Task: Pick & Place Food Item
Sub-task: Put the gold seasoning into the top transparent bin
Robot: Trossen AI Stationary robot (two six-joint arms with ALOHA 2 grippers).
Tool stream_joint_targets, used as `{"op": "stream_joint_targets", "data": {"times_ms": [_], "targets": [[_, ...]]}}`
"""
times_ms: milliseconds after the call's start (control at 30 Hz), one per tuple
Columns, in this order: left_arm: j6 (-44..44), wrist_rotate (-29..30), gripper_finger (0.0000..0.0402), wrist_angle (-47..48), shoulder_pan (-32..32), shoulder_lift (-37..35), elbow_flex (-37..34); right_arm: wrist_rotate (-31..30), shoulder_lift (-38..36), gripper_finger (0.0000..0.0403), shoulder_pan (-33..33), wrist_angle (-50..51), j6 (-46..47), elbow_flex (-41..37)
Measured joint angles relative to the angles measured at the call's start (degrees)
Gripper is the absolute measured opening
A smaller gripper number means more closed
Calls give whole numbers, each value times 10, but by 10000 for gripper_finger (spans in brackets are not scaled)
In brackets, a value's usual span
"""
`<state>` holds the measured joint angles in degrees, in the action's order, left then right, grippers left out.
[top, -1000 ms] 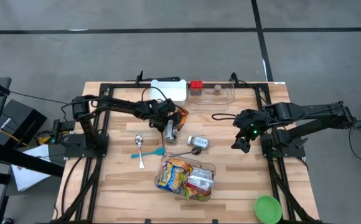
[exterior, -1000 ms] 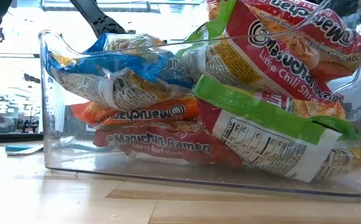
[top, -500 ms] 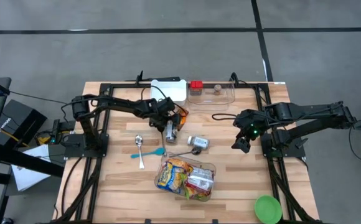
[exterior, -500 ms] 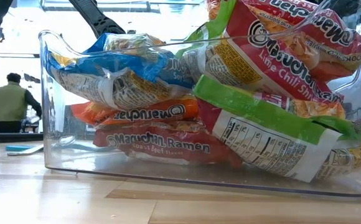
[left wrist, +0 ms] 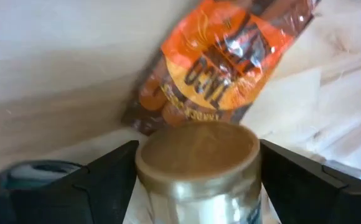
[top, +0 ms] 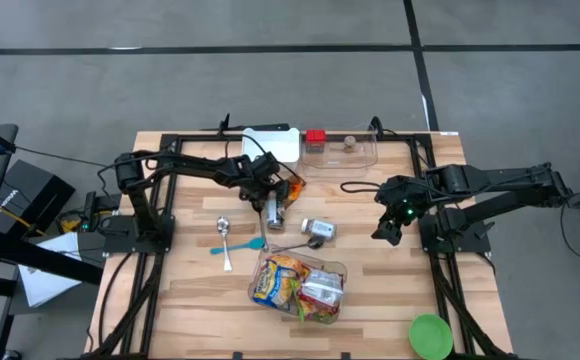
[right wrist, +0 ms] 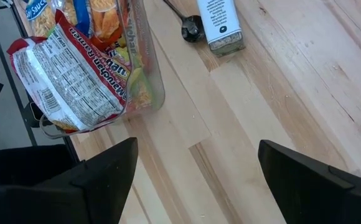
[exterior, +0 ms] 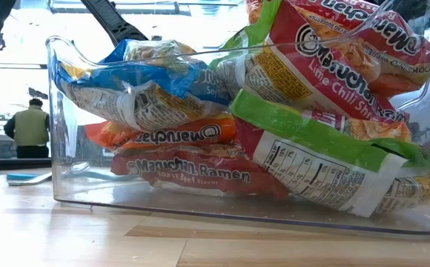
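One jar [left wrist: 197,165], one taco bag [left wrist: 221,59]. Left gripper [left wrist: 196,168] spread wide around jar. Right gripper [right wrist: 196,168] spread, empty.

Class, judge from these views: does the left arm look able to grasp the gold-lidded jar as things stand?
Probably yes. The left gripper stands open with a finger on either side of the gold-lidded jar; the orange snack bag lies beyond it.

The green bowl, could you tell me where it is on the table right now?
In the high view the green bowl sits at the table's near right corner, right of the clear bin of ramen packets and nearer than the right gripper.
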<state>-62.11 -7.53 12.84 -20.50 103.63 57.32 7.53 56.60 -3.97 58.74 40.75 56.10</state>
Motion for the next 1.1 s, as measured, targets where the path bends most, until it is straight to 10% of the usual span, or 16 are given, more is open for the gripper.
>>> {"op": "stream_joint_targets", "data": {"times_ms": [667,1100], "targets": [[30,6,272,-12,-4,-2,0,-1,0,327,0,0,9,0],[342,101,272,-89,81,-125,0,-16,0,327,0,0,32,0]]}}
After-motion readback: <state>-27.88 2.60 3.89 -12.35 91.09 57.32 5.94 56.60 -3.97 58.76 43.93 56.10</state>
